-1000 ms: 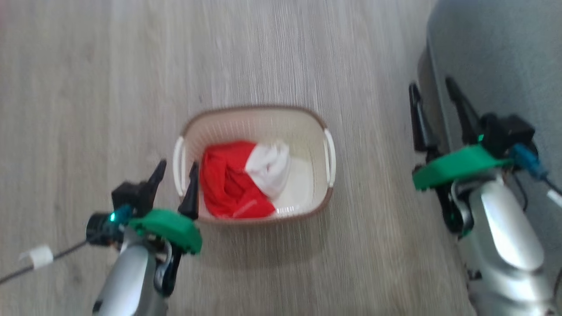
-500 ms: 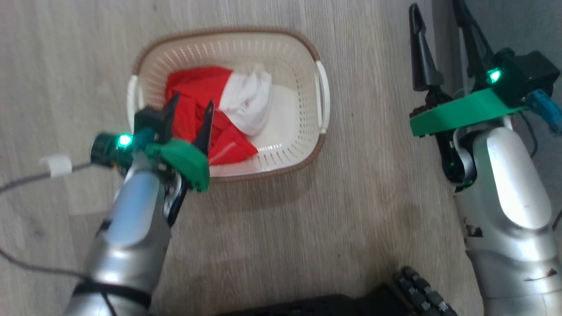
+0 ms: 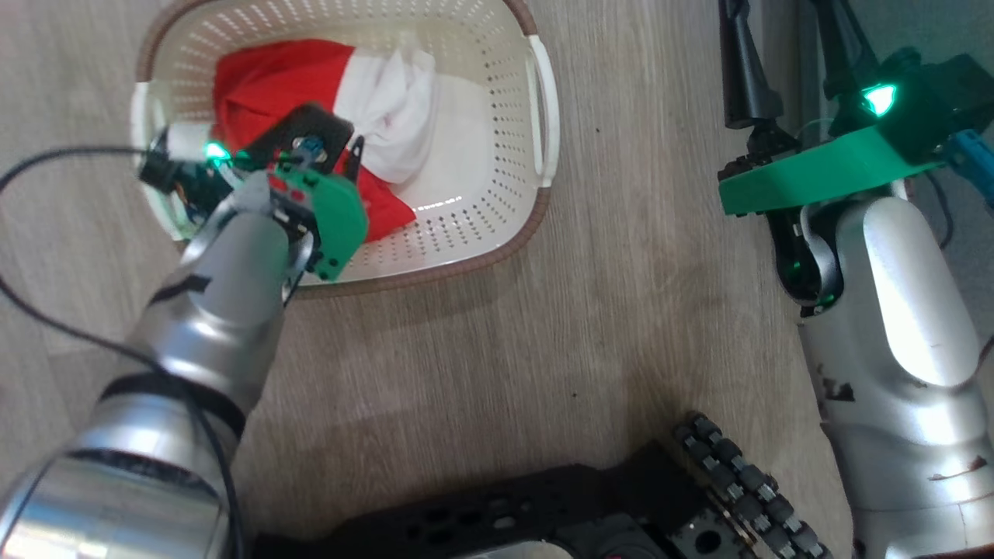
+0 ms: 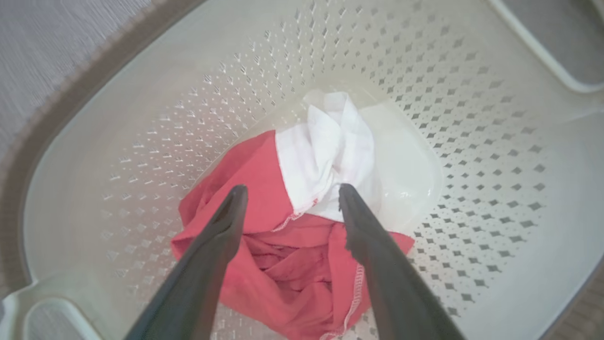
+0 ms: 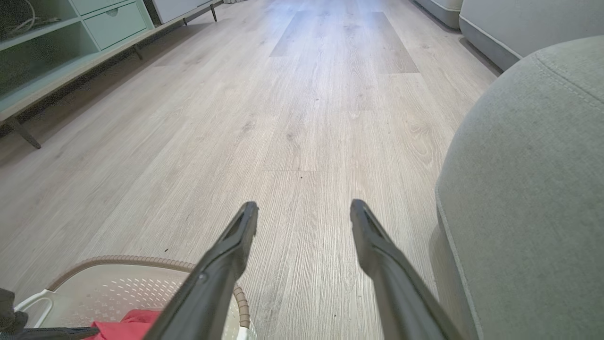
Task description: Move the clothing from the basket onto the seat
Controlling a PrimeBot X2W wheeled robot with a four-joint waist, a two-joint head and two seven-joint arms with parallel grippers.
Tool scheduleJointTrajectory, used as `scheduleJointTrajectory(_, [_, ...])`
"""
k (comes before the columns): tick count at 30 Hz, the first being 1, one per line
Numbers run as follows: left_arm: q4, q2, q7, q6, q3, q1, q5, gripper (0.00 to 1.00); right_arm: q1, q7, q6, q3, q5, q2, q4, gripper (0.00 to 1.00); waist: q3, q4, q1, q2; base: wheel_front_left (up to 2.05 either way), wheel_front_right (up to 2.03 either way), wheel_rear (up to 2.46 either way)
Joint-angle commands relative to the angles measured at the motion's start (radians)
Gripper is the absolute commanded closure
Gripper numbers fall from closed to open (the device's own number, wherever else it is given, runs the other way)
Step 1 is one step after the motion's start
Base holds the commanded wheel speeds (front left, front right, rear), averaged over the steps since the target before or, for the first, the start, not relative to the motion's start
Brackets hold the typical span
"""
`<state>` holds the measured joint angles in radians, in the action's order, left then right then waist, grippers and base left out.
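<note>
The basket (image 3: 497,250), cream with perforated walls and a brown rim, stands on the wooden floor at the head view's upper left. In it lies the clothing (image 3: 264,74), a crumpled red garment with a white part (image 3: 392,116). My left gripper (image 3: 330,155) points down into the basket. In the left wrist view my left gripper (image 4: 292,191) is open, its fingers straddling the clothing (image 4: 292,264) where red meets white, well above the fabric. My right gripper (image 3: 784,31) is open in the air beside the seat (image 3: 943,27). The right wrist view shows my right gripper (image 5: 304,208) above bare floor, with the grey-green seat (image 5: 528,189) to its right.
My black base and its roller wheel (image 3: 730,481) sit at the bottom of the head view. A cable (image 3: 46,163) loops left of the left arm. Farther off stand a low pale-green cabinet (image 5: 71,42) and another grey upholstered piece (image 5: 519,23). Wooden floor (image 3: 606,310) lies between basket and seat.
The head camera has tipped downward, so the whole picture shifted. My left gripper went from beside the basket's left handle to above the basket, over the clothing. The right arm has moved lower.
</note>
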<state>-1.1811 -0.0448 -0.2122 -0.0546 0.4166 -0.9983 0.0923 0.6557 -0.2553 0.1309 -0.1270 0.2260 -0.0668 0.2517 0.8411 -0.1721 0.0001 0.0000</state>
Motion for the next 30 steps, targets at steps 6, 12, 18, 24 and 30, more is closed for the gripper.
scheduleJointTrajectory(6, [-0.066,-0.048,0.071,0.028,0.086,-0.067,0.102,0.00,-0.008,-0.006,0.000,-0.019,0.020,0.016,-0.044,0.00,0.044,-0.027,-0.0001,0.0000,0.00,0.00,0.00])
scheduleJointTrajectory(12, [-0.091,-0.093,0.126,0.041,0.175,-0.119,0.185,0.00,-0.004,-0.006,0.000,-0.020,0.038,0.017,-0.061,0.00,0.086,-0.050,-0.0001,0.0000,0.00,0.00,0.00])
scheduleJointTrajectory(18, [-0.101,-0.140,0.174,0.054,0.251,-0.156,0.254,0.00,0.000,-0.006,0.000,-0.023,0.057,0.017,-0.077,0.00,0.130,-0.071,-0.0001,0.0000,0.00,0.00,0.00])
scheduleJointTrajectory(24, [-0.105,-0.166,0.169,0.066,0.252,-0.164,0.238,0.00,0.002,-0.006,0.000,-0.029,0.082,0.017,-0.090,0.00,0.158,-0.087,-0.0001,0.0000,0.00,0.00,0.00])
scheduleJointTrajectory(30, [-0.107,-0.173,0.116,0.065,0.214,-0.152,0.176,1.00,0.008,-0.006,0.000,-0.029,0.098,0.017,-0.086,0.00,0.155,-0.091,-0.0001,0.0000,0.00,0.00,0.00])
